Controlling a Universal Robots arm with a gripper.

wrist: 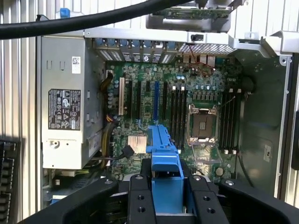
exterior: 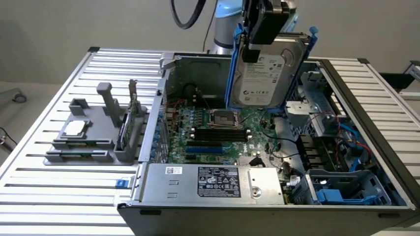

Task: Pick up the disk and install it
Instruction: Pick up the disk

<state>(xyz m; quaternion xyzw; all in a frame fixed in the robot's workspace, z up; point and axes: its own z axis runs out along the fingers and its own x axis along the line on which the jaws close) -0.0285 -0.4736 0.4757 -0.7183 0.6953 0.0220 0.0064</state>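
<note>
The disk (exterior: 266, 69), a silver-grey hard drive with a white printed label in a blue plastic carrier, hangs upright above the open computer case (exterior: 196, 64). It is over the motherboard (exterior: 217, 130) near the case's back. My gripper (exterior: 266, 27) is shut on its top edge from above. In the wrist view the carrier's blue edge (wrist: 163, 158) is clamped between my two black fingers (wrist: 140, 196), with my gripper (wrist: 166, 179) looking down onto the motherboard (wrist: 140, 100) and its CPU socket (wrist: 202, 126).
The case lies open on a slatted metal table (exterior: 59, 196). A power supply (exterior: 210, 183) fills its near end, and a blue drive cage (exterior: 351, 189) sits at the exterior view's right. A grey fixture (exterior: 92, 132) holding a small silver chip (exterior: 74, 129) stands at the exterior view's left.
</note>
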